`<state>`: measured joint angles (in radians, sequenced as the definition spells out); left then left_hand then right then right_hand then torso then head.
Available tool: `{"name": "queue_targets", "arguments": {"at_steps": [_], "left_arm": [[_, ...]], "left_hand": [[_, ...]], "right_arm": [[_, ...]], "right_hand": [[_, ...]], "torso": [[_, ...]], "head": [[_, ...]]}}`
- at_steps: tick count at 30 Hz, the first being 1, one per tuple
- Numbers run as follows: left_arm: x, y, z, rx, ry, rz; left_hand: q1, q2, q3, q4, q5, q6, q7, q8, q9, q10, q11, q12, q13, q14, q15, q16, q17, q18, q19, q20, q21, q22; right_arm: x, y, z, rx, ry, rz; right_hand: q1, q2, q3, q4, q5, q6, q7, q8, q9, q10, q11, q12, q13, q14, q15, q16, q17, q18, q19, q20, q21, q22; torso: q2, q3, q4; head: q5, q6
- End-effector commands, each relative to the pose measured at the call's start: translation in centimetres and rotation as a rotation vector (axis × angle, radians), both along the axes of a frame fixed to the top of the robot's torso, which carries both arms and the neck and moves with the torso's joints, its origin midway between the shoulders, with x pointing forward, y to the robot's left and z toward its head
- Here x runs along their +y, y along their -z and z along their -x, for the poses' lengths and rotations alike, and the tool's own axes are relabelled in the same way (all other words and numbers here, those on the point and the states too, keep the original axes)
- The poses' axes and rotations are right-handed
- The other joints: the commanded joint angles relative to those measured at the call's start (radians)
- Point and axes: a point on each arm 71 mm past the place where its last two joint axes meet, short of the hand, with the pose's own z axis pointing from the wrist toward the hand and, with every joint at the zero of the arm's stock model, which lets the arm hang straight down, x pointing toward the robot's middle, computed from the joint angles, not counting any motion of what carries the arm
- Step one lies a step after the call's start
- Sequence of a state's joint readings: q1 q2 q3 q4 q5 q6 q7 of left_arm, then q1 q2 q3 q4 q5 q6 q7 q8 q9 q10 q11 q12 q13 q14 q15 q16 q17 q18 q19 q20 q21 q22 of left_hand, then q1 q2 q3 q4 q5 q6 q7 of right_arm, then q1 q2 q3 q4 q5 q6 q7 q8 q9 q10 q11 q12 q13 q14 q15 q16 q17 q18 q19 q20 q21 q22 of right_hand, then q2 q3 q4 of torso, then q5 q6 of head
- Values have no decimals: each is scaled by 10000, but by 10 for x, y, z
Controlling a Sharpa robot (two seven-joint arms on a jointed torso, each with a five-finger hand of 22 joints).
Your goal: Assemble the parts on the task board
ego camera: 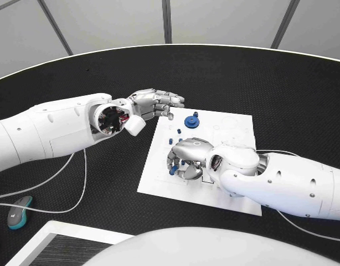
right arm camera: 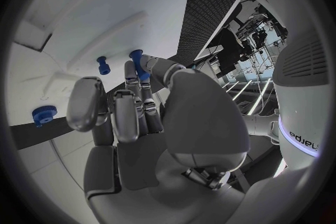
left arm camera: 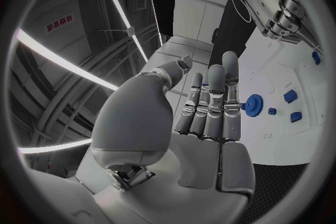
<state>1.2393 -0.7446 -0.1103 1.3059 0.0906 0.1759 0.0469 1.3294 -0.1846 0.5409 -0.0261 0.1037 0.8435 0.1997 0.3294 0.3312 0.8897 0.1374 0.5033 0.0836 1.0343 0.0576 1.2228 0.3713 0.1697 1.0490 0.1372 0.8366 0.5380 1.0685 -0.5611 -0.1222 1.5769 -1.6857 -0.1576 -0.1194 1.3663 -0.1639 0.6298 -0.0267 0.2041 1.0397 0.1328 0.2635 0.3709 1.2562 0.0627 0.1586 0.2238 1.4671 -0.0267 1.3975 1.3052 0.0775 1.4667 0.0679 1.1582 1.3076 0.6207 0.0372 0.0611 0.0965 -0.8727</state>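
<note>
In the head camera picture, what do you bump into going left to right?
Teal gadget → left robot hand → blue gear → right arm.

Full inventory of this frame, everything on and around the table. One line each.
Task board: one, white, middle of the black table.
Gear-like part: one, blue, round and toothed, near the board's far left corner.
Small parts: several, blue, on the board's left side between the gear-like part and the right hand; exact count unclear.
Peg: one, blue, at the right hand's fingertips; whether it is gripped cannot be told.
Handheld device: one, teal and dark, on the table at near left, beside white cables.
Tray edge: one, white rim with dark inside, near edge of the table.
Left hand: silver, beyond the board's far left corner, holding nothing.
Right hand: silver, over the board's left half.
</note>
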Motion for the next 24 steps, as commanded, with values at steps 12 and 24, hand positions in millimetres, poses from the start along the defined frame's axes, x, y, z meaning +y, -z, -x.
{"name": "queue_targets", "arguments": {"at_steps": [12,24], "left_arm": [[0,0,0,25,29,-12],[1,0,0,35,36,-16]], "left_hand": [[52,103,-63,40,61,-75,-10,-9,42,-99,-26,93,20,-83,-26,13,-41,151,-23,23,-92,-37],[52,103,-63,40,61,-75,-10,-9,42,-99,-26,93,20,-83,-26,13,-41,151,-23,23,-92,-37]], "right_arm": [[0,0,0,-77,-92,-116],[-2,0,-1,-89,-118,-143]], "right_hand": [[-492,-262,-225,96,138,-702,241,-435,-135,-1229,291,-680,-317,469,282,-48,-83,94,22,201,-338,-117],[-727,-553,-311,159,115,-1170,280,-714,-232,-1993,415,-826,-585,381,391,-206,-338,243,-182,331,-1111,-582]], "torso": [[9,6,-7],[11,3,-3]], "head": [[-9,1],[-29,1]]}}
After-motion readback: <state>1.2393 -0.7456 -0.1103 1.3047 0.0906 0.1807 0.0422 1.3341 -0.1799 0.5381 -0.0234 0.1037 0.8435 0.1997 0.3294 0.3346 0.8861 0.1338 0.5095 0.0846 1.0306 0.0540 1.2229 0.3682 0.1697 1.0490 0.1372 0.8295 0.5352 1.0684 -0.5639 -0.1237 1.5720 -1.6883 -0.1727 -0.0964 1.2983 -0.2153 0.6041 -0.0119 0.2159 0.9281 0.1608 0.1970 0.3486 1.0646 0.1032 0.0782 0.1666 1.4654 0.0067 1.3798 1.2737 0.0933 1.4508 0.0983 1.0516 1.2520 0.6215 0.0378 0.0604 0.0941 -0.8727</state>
